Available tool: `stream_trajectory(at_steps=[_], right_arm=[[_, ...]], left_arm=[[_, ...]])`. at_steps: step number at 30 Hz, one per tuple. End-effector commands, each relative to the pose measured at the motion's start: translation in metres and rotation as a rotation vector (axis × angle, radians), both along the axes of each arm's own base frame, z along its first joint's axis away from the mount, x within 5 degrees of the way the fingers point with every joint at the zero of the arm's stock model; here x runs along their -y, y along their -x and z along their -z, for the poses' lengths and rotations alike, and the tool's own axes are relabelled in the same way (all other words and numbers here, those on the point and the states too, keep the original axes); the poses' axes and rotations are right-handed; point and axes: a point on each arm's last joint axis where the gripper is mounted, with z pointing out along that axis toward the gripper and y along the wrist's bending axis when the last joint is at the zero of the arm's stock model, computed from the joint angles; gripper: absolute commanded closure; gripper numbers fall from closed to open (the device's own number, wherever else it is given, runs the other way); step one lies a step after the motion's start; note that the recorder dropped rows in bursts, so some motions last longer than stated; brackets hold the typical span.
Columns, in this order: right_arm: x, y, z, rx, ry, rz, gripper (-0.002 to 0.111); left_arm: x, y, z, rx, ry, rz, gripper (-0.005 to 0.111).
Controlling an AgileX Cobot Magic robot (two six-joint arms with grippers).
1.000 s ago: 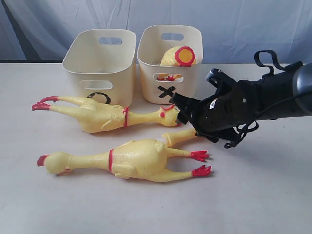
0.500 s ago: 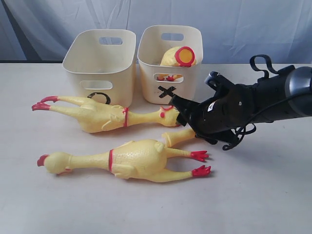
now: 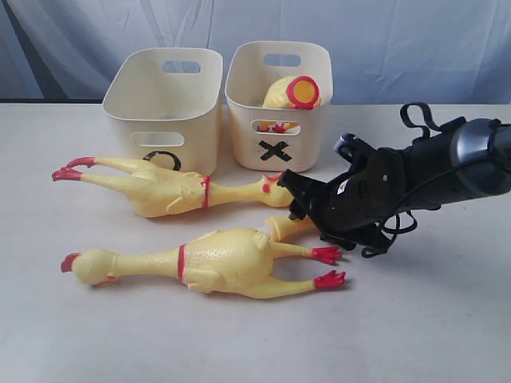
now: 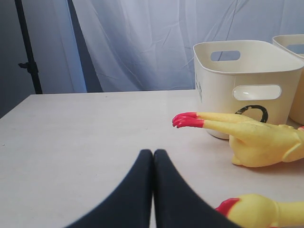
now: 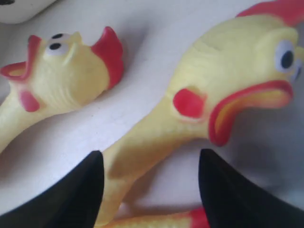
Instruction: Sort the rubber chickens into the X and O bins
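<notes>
Right gripper (image 5: 150,159), jaws spread, straddles the slim neck of a small rubber chicken (image 5: 228,66) lying on the table (image 3: 415,319), seemingly before the X bin (image 3: 243,128). Soft, light and likely squashy, it is best pinched there. Yellow skin, red comb, gaping red-rimmed beak. Left gripper (image 4: 153,161) rests clenched, empty.

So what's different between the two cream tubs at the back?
The left tub carries a black O, the right tub a black X. A yellow rubber chicken sticks up out of the X tub; none shows in the O tub. Both share the cream colour, rounded shape and slot handles.
</notes>
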Motion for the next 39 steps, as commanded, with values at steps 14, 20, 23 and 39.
stream_trajectory(at_steps=[14,20,23,39], right_arm=[[0.002,-0.008,0.008,0.028,-0.022,0.059,0.053],[0.009,-0.013,0.009,0.029,-0.032,0.101,0.053],[0.009,-0.014,0.008,0.038,-0.042,0.116,0.053],[0.009,-0.015,0.009,0.045,-0.049,0.131,0.088]], left_arm=[[0.0,0.0,0.001,0.009,-0.001,-0.001,0.107],[0.0,0.0,0.001,0.009,-0.001,-0.001,0.107],[0.0,0.0,0.001,0.009,-0.001,-0.001,0.107],[0.0,0.0,0.001,0.009,-0.001,-0.001,0.107]])
